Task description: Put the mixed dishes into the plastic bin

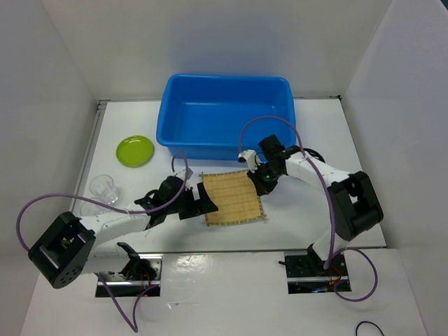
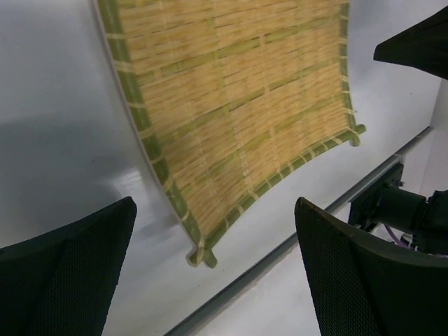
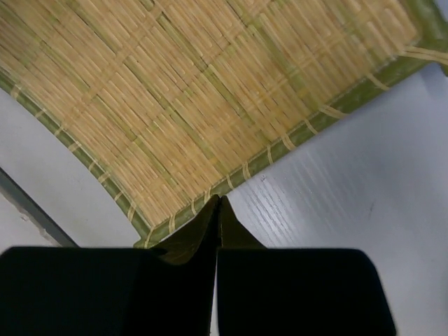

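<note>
Square woven bamboo mat (image 1: pixel 233 199), tan strips bound by a green stitched border, lies on the glossy white table (image 1: pixel 336 154) just in front of the plastic bin (image 1: pixel 227 77), a smooth blue tub with rounded corners and a rolled rim. The right hand (image 3: pixel 218 203) is clenched, its tips meeting on the mat's far right border and seemingly pinching it. The left hand (image 2: pixel 213 210) is released, its dark textured fingers spread at the mat's left edge, apart from the weave. A round lime-green plate (image 1: pixel 135 150) and a clear glass cup (image 1: pixel 103 186) stand well to the left. Bare table borders the mat's near and right edges
</note>
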